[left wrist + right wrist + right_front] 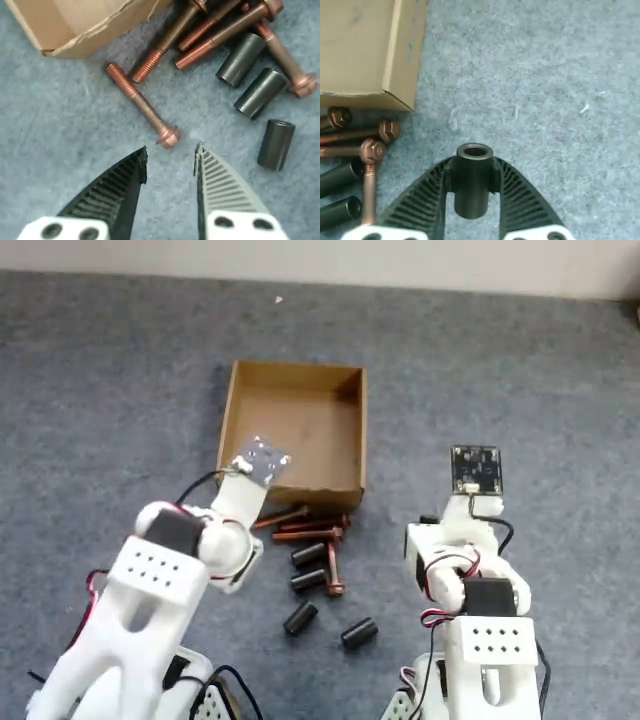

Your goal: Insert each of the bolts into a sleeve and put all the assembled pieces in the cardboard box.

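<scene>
Grey carpeted surface [120, 360], both arms at its near edge.

Cardboard box [228, 420] sits past the arms toward the far side, open top, nothing in it. No assembled piece made yet, by the look of it.

Left arm [165, 575] leans in toward the box's near corner. Left end effector [171, 149] released, jaws spread, low over the surface. Right end effector [472, 172] clenched on a dark sleeve [472, 200], which is gripped across its body with the open bore pointing out past the fingertips. It is clear of the box and of the pile.

Copper bolts [220, 30] in a loose heap just beside the box's front wall. One loose bolt [142, 102] lies apart from the heap, its flanged head just beyond the left jaws and its thread end aimed at the box corner.

Spare sleeves [260, 92] lie on the surface near the heap, one [276, 144] a little off by itself.

Step in hand, as I judge it, is left takes the loose bolt.
- Ease forward so the jaws straddle the shank just behind the flange, not the head itself, which would likely slip.
- Close square across the shank, leaving the thread end free.
- Lift clear of the heap before swinging.
- Present the thread end straight at the held sleeve's bore, because a tilt will jam it at the rim.
</scene>
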Controlling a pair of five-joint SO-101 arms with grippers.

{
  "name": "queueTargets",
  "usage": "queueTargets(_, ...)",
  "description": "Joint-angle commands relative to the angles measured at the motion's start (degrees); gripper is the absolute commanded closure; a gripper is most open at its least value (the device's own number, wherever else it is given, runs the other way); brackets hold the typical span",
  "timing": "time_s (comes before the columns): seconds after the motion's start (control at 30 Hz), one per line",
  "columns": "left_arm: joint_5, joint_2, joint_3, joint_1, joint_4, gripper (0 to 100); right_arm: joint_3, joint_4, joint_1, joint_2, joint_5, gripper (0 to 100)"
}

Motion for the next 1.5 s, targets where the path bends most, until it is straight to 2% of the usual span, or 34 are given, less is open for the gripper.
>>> queueTargets(0.0,-3.9,1.5,-2.9,3.6,-4.0,82,-0.7,-1.7,0.6,-1.5,-0.4,99.3)
queueTargets(0.07,-7.6,1.5,-2.9,5.1,-6.3,82,-0.7,-1.7,1.2,-1.5,-0.4,99.3)
queueTargets(0.2,-8.7,2.0,-3.4,8.4,-11.4,82,-0.9,-1.8,5.7,-1.5,-0.6,99.3)
queueTargets(0.33,-13.6,2.0,-3.6,12.6,-14.9,82,-0.8,-4.3,8.9,-1.5,-0.8,99.3)
queueTargets(0.6,-14.2,2.7,-3.6,18.1,-18.5,82,-0.7,-5.3,10.9,-1.5,-0.8,99.3)
queueTargets(1.0,-14.3,30.6,-20.4,18.9,-19.4,82,-0.7,-5.3,10.9,-1.5,-0.8,99.3)
queueTargets(1.07,-16.1,33.7,-21.8,18.9,-20.4,82,-0.7,-5.3,10.9,-1.5,-0.8,99.3)
queueTargets(1.27,-18.5,40.0,-22.0,18.8,-24.4,82,-0.7,-5.3,10.8,-1.5,-0.8,99.3)
queueTargets(1.47,-18.6,41.4,-21.7,18.7,-24.6,82,-0.7,-5.3,10.6,-1.5,-0.8,99.3)
